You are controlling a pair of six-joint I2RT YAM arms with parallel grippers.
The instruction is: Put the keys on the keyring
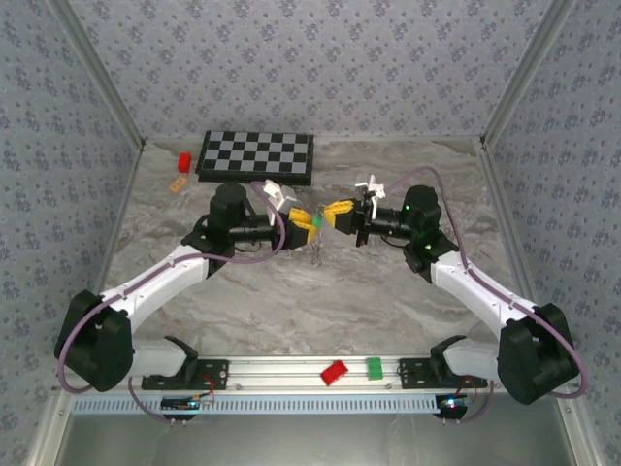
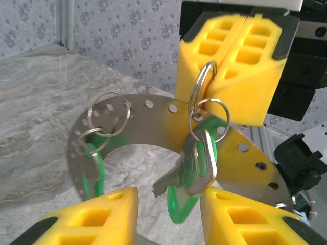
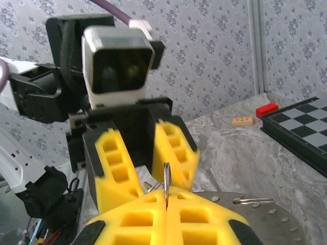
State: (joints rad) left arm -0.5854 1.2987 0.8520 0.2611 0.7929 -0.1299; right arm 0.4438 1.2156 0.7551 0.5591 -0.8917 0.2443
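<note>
Mid-tabletop (image 2: pixel 41 102), the grey keyring (image 2: pixel 156 127) stands between two claws, marble showing through its hollow centre. The right claw (image 2: pixel 225 76) is clenched on a thin split ring (image 2: pixel 200 84) at the keyring's upper edge. Below it a green-headed key (image 2: pixel 198 162) dangles from a second small loop. The second key (image 2: pixel 96 171) hangs from wire loops in the holes on the far side.

The left claw (image 2: pixel 168 219) has its fingers (image 2: pixel 102 217) spread to either side. The keyring's lower arc is hidden behind them, so we cannot tell whether they clamp it.

We judge the main risk to be the thin wire slipping from the foam pinch, dropping the dangling key. A loose left hold could also let the plate twist. Whether the pinched ring already passes through a hole, we cannot make out. The overhead view shows the parts too small to settle it.
</note>
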